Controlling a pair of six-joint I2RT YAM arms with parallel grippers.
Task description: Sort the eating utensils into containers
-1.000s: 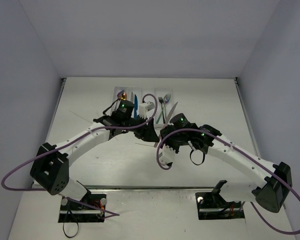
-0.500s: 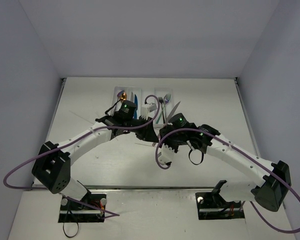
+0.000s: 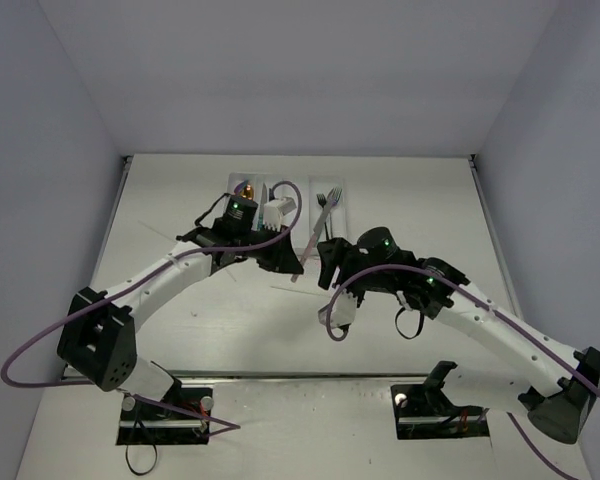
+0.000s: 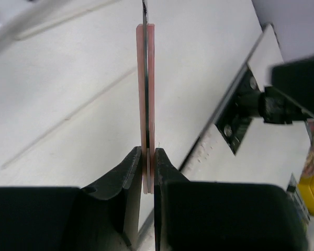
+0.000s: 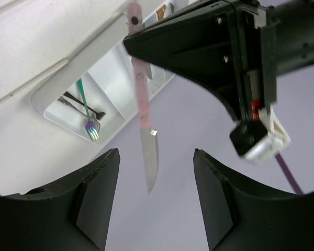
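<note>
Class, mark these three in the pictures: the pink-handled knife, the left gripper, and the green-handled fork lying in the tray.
pink-handled knife (image 5: 141, 99), right wrist view, on its handle.
left gripper (image 4: 147, 153), left wrist view, midway between its fingertips.
green-handled fork (image 5: 92, 129), right wrist view, on its tines.

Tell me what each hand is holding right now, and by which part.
The left hand pinches the pink-handled, silver-bladed knife by the end of its handle, leaving the blade free. The right hand is open and holds nothing.
</note>
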